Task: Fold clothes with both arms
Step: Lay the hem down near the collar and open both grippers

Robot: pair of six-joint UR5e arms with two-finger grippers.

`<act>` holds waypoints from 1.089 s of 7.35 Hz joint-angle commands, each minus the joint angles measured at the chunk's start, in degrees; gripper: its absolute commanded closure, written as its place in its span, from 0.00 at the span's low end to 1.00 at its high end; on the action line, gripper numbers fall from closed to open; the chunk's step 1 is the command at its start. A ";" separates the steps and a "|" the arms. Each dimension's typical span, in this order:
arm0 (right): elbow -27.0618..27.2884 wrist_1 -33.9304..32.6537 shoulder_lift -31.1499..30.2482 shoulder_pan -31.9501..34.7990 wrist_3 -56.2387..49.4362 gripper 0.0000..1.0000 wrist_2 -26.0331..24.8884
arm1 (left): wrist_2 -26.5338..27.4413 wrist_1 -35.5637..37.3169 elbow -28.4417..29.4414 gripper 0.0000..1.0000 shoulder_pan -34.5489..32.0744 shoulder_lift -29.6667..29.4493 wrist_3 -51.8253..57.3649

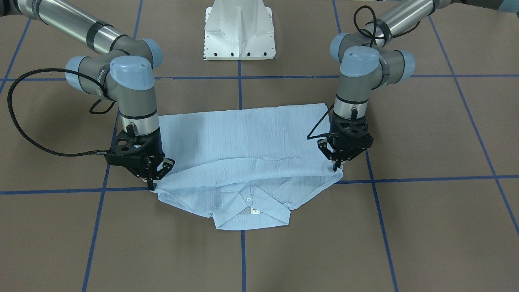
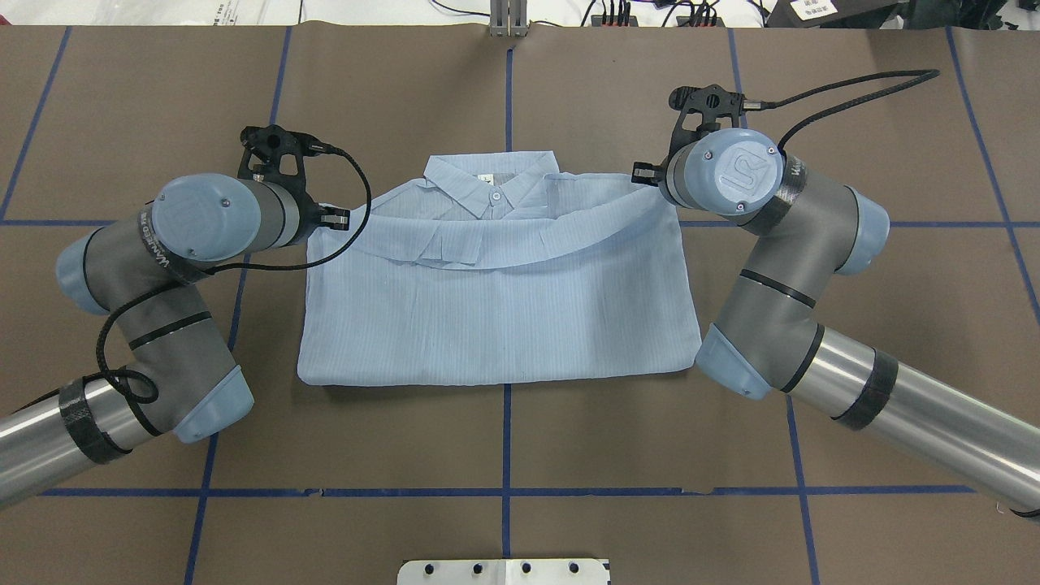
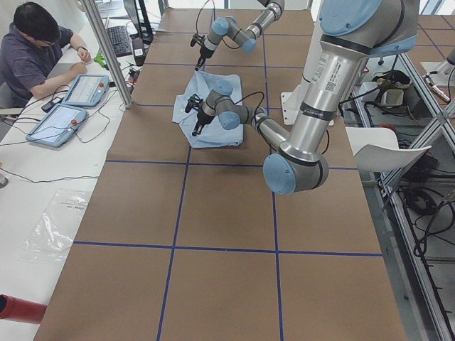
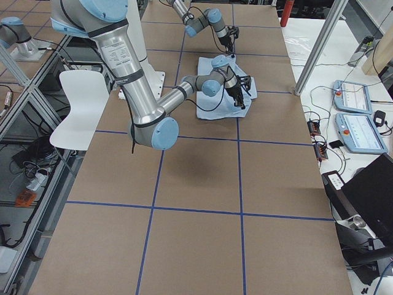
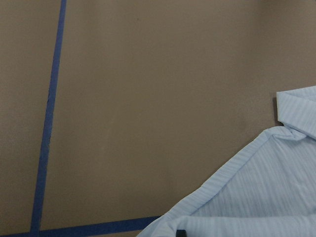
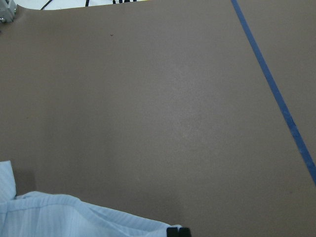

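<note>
A light-blue striped shirt (image 2: 496, 325) lies flat in the middle of the brown worktop (image 2: 504, 455), seen from behind the robot. Its collar (image 2: 491, 183) is on the side away from the robot. The lower half is doubled up over the body, and the doubled edge (image 2: 487, 262) stops just short of the collar.

Left of the collar, the left arm (image 2: 162, 268) bends down to the shirt's corner. The left fingers (image 1: 335, 165) are drawn narrow and appear to pinch the left end of the doubled edge, low against the cloth.

Directly on the robot's side of the collar, the doubled edge sags toward the robot in a shallow curve, so its middle lies farther from the collar than its two ends.

Right of the collar, the right arm (image 2: 780, 268) mirrors the left. The right fingers (image 1: 153, 180) are also narrow and appear closed on the right end of the edge.

The step in hand looks like laying this fold down and letting go. To do it well, both ends should probably be drawn gently apart, away from the collar, to pull the sagging edge straight. They should then be set down level with each other. Both sets of fingers would best open together and rise straight up. A sideways exit could drag the thin cloth and spoil the fold.
</note>
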 commanded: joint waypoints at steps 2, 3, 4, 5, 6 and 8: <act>0.56 0.08 0.21 -0.60 -0.16 0.00 -0.71 | -0.28 -4.66 0.03 0.00 -0.08 0.87 6.53; 1.52 0.08 0.13 -0.25 -0.59 0.00 -0.37 | -0.80 -5.13 -1.10 0.00 -0.60 1.31 9.72; 2.31 0.17 -0.14 0.18 -3.12 0.00 -0.10 | -1.33 -5.22 -2.07 0.00 -0.61 1.67 9.76; 2.84 0.17 -0.49 0.28 -3.76 0.00 -0.01 | -5.68 -5.22 -4.78 0.00 -0.61 4.72 9.15; 2.85 0.17 -0.49 0.28 -3.67 0.00 -0.10 | -6.77 -5.22 -10.29 0.00 -0.09 10.40 8.01; 2.85 0.26 -0.49 0.28 -3.67 0.00 -0.19 | -6.69 -5.57 -16.48 0.00 4.81 15.81 0.57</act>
